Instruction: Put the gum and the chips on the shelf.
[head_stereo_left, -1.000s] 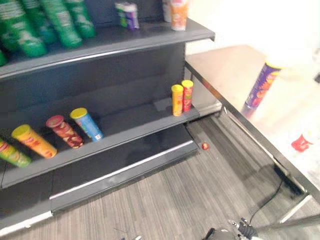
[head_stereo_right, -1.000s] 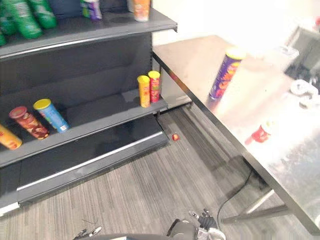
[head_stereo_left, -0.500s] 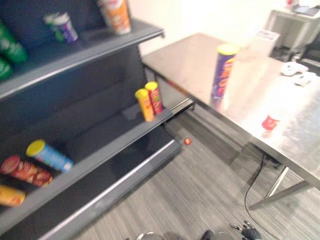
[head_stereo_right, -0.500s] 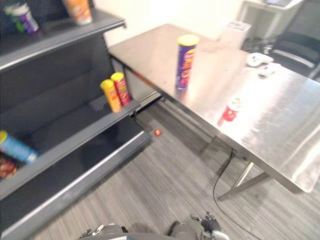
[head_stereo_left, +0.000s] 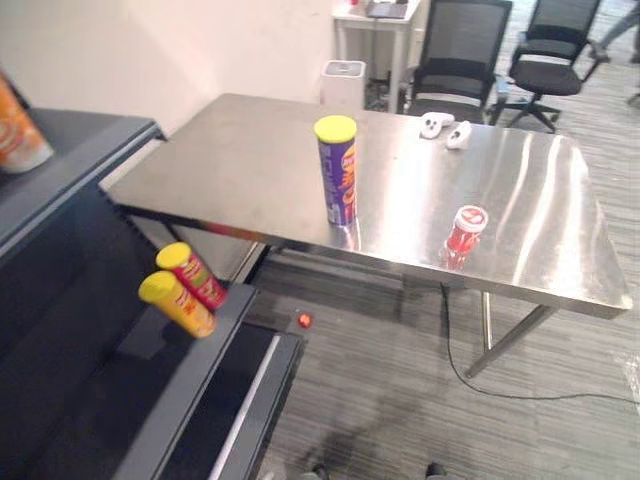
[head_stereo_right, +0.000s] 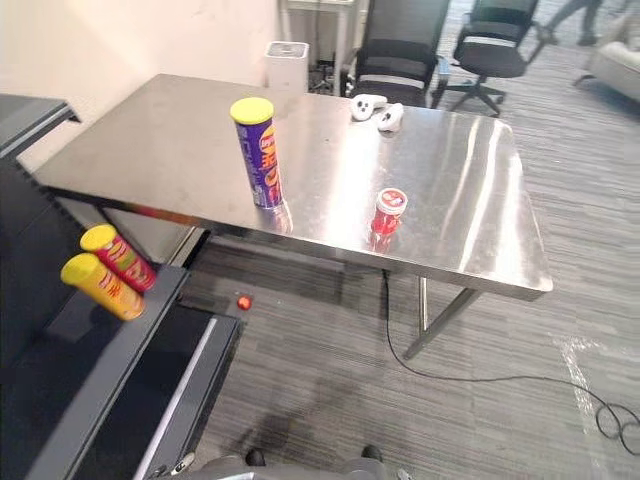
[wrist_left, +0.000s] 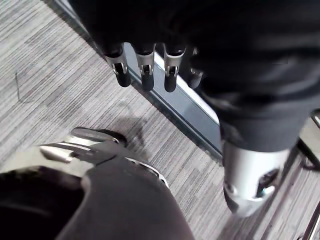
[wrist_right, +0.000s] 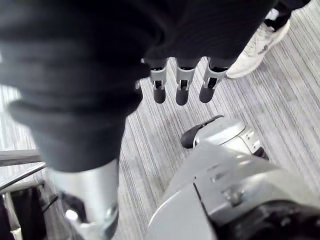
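The chips, a purple can with a yellow lid (head_stereo_left: 337, 170), stand upright near the middle of the steel table (head_stereo_left: 250, 170). The gum, a small red tub (head_stereo_left: 464, 232), stands near the table's front edge, to the can's right. The dark shelf (head_stereo_left: 70, 350) is at the left. My left hand (wrist_left: 146, 70) hangs low over the grey floor beside the shelf's base, fingers straight and holding nothing. My right hand (wrist_right: 181, 87) also hangs over the floor, fingers relaxed and holding nothing. Both hands are far from the table.
Two yellow-lidded cans (head_stereo_left: 180, 300) stand at the end of the shelf's lower board, and an orange can (head_stereo_left: 15, 135) on the upper one. A small red thing (head_stereo_left: 304, 320) lies on the floor. White controllers (head_stereo_left: 445, 128), office chairs (head_stereo_left: 455, 60), a person's white shoe (wrist_right: 257, 40).
The camera has swung right, from the shelf to the table. The cans and the gum tub have not moved on their own.
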